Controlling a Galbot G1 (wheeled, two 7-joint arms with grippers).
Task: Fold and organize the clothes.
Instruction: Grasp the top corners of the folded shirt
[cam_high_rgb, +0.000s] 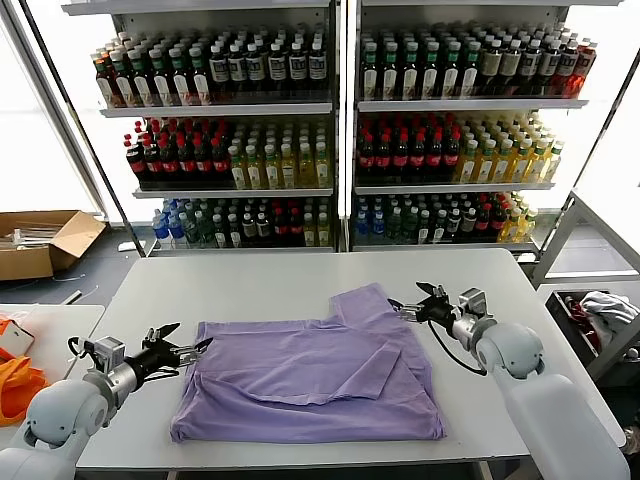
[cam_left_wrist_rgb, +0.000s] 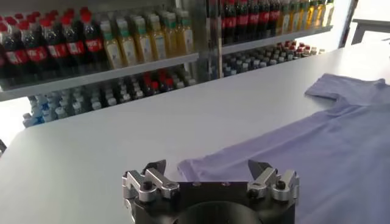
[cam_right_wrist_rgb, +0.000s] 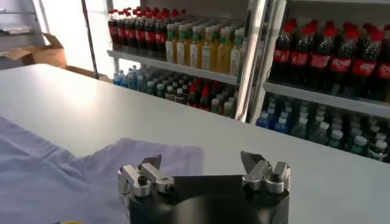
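lavender t-shirt flat on table, left tool & right tool both released, no writing legible.

Thin, matt lavender cloth, softly creased, is seen in the T-shirt. The counter is shown smooth, pale, faintly sheened. Glossy bottles are shelved behind.

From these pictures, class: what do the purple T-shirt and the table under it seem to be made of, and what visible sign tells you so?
T-shirt: thin, matte woven or knit fabric, probably cotton or a blend; it lies limp with soft wrinkles and folded layers.
Table: a hard, smooth white top, perhaps laminate or coated board; it is flat, even and shows a faint sheen in the left wrist view.
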